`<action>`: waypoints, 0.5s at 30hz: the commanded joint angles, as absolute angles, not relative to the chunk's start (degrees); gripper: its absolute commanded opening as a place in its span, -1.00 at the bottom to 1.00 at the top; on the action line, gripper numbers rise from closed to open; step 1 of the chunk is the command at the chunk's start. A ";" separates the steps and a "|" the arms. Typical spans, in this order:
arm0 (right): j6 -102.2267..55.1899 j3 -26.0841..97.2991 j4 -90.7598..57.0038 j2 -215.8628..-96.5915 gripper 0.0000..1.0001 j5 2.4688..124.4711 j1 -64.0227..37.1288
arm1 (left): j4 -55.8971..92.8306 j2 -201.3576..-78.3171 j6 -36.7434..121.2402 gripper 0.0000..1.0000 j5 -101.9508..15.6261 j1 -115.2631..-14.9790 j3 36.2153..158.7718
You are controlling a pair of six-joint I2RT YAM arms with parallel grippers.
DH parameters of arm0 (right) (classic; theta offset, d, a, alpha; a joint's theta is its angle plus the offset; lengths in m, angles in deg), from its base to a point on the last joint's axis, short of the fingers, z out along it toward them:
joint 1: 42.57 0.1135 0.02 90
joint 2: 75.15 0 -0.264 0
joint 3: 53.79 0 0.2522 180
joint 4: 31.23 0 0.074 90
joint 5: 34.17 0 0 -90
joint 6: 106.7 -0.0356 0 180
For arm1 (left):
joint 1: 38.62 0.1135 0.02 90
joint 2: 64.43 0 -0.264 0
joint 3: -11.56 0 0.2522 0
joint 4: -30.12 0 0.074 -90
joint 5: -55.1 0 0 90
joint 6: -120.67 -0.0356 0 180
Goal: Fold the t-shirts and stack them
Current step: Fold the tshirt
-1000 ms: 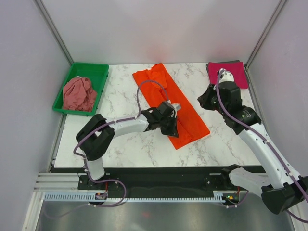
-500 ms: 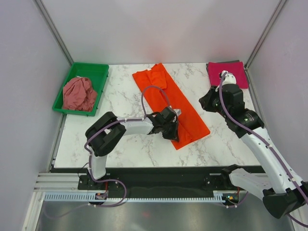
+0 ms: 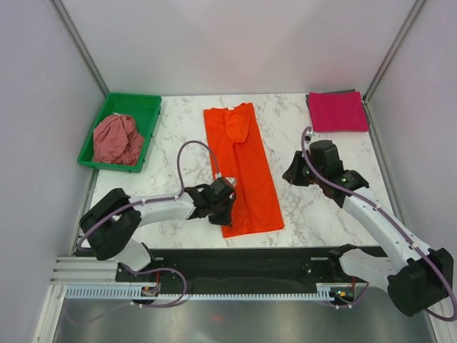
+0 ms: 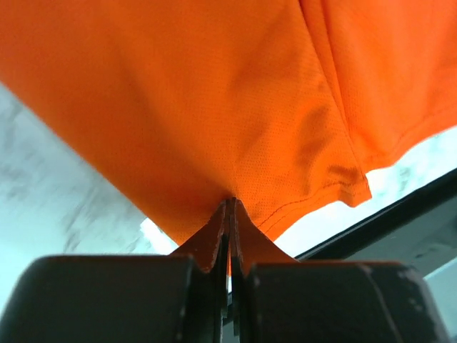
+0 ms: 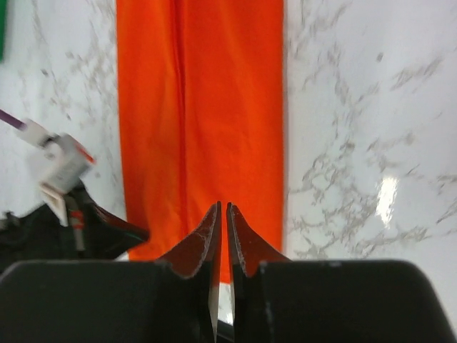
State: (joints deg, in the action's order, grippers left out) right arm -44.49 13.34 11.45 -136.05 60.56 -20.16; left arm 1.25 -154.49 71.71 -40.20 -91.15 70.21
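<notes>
Left claw (image 4: 230, 211) clamped shut on the hem of the orange shirt (image 3: 241, 171), at its near-left corner. Ahead of that claw and to its right, cloth laid on the table (image 3: 178, 143) as a long narrow band, collar end farthest from the grip, a sleeve folded over on top there. Right claw (image 5: 221, 214) poised off the band's right edge, jaws drawn almost together with only a sliver between, nothing in them. Far beyond the right claw, in the back corner, magenta shirt (image 3: 338, 111) lying as a neat square. Well to the left of the left claw, dusty-rose shirt (image 3: 118, 138) bunched up in the green tray (image 3: 136, 97).

Looks like the lengthwise fold is done and the crosswise fold is about to start. Next move probably calls for opening the right claw, dropping it to the band's near-right corner and pinching there. Then lifting both corners together and carrying them toward the collar, kept level so the band doubles squarely.
</notes>
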 commanded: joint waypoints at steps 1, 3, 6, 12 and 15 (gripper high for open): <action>-46.40 5.96 4.87 -136.76 -0.73 69.61 -18.94 | -6.58 -147.95 72.24 -0.96 -32.97 -91.44 66.21; -49.12 1.66 0.21 -137.54 -0.72 70.59 -16.04 | -6.58 -144.95 72.24 -0.96 -32.97 -91.44 63.75; -51.42 -0.30 -3.41 -140.53 -0.73 68.76 -9.63 | -6.58 -140.73 72.24 -0.96 -32.97 -91.44 62.33; -55.20 0.93 -10.34 -147.47 -0.75 66.29 0.74 | -6.58 -132.12 72.24 -0.96 -32.97 -90.39 63.82; -55.03 2.69 -11.85 -153.09 -0.88 65.42 5.32 | -6.58 -128.95 72.24 -0.96 -32.97 -87.85 64.17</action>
State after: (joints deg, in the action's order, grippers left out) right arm -53.33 0.22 -6.10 -150.02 66.31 2.20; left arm -7.12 -132.24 71.68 -34.89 -89.97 62.47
